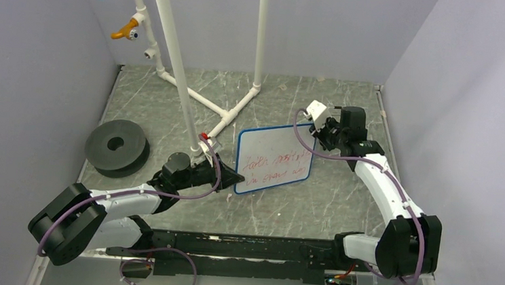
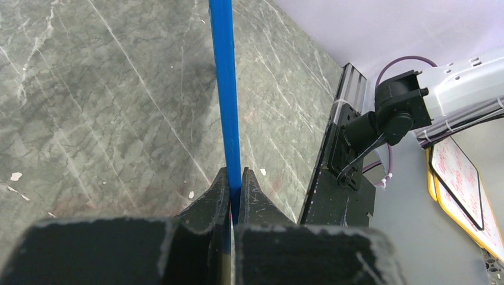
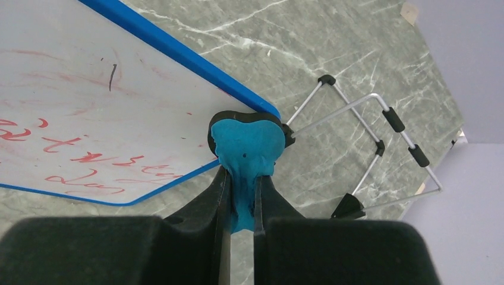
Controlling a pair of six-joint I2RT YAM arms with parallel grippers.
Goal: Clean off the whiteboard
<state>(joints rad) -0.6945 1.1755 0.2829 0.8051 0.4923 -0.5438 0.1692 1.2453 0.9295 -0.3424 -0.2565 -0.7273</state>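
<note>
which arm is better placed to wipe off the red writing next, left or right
Right. The right pincer is shut on the blue eraser, which sits at the whiteboard's corner, close to the red writing. The left pincer is clamped on the board's blue rim, so it likely steadies it.

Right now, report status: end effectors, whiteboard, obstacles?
Left end effector shut on whiteboard rim. Right end effector shut on blue eraser, at board corner. Red writing unerased. Wire stand lies clear.

Two lines of red handwriting (image 1: 276,169) run across the whiteboard (image 1: 270,142), scrawled and smeared, not a word readable, and the left wrist view catches a yellow-rimmed placard (image 2: 460,178) whose red print is too small to read.
</note>
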